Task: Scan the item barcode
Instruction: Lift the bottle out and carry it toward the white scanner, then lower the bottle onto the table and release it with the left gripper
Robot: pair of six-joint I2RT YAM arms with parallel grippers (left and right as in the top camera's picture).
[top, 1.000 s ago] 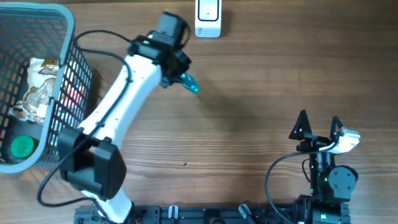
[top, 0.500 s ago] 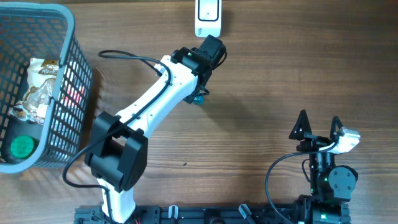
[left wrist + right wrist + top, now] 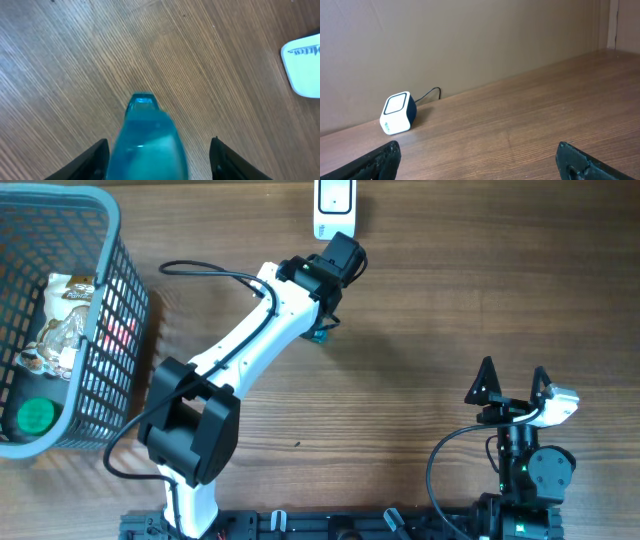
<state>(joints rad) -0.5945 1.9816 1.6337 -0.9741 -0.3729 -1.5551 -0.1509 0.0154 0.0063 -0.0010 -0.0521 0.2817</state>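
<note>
teal item (image 3: 146, 131) appears to be above table (image 3: 420, 300), outside basket (image 3: 112, 250), just in front of white scanner (image 3: 334, 210). left gripper (image 3: 159, 147) still has it between 2 fingers, which are opening. right gripper (image 3: 512, 385) wide apart, holding nothing, well away. judgement: item being let go by scanner. no barcode visible, so scan unconfirmed. other goods (image 3: 55, 320) sit in basket.

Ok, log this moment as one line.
left jaws: opening, either side of teal item | item: apart from scanner | right jaws: open, empty
</note>
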